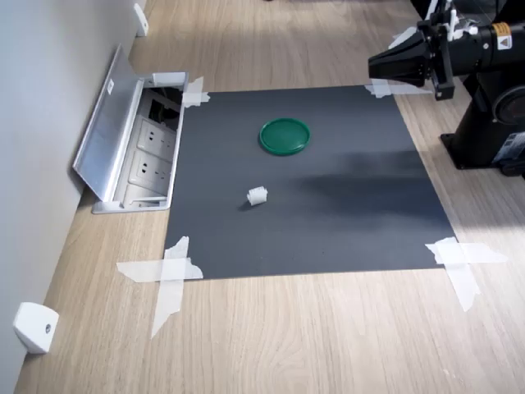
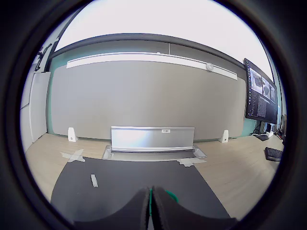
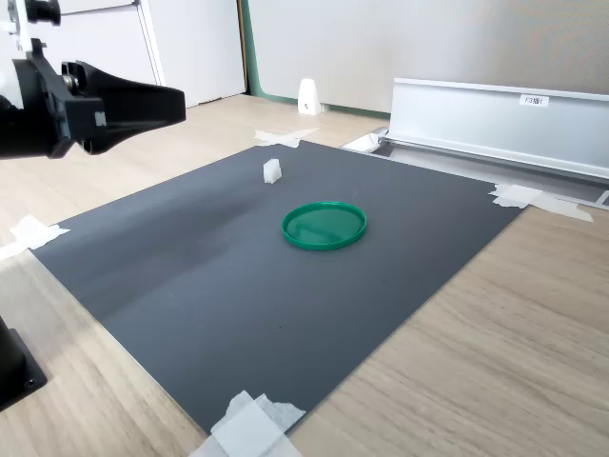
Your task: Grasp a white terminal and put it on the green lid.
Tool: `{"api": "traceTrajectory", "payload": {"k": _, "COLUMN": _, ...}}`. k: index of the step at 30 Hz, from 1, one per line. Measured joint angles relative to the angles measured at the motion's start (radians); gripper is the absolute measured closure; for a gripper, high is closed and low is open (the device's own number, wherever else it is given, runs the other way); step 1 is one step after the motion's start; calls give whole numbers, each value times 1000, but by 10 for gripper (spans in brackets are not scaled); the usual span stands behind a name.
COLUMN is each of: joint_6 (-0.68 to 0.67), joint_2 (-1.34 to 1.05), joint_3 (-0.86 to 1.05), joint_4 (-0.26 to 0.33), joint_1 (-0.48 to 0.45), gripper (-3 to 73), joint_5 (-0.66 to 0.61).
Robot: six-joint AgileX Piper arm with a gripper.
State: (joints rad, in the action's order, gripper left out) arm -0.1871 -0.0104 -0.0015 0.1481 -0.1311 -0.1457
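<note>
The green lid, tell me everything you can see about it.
The green lid is a flat, round, dark-green disc with a raised rim, plastic by its look. It lies flat, rim up and empty, on the dark mat. The white terminal sits apart from it on the mat. Nothing touches the lid; the gripper, jaws closed, hangs above the mat's edge.

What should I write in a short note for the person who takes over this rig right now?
Gripper: shut, holding nothing, raised above the mat's edge.
White terminal: on the black mat, apart from the green lid.
Green lid: flat on the mat, nothing on it.
Done: nothing yet.
Left: grasp the terminal and put it on the lid.
</note>
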Motion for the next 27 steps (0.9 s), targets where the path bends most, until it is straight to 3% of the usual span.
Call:
{"api": "traceTrajectory", "payload": {"k": 19, "joint_6": -1, "joint_2": 0, "joint_3": 0, "joint_4": 0, "joint_1": 0, "gripper": 704, "joint_5": -1}}
{"api": "traceTrajectory", "payload": {"k": 27, "joint_6": -13, "joint_2": 7, "joint_3": -123, "joint_4": 0, "joint_1": 0, "gripper": 704, "joint_5": -10}}
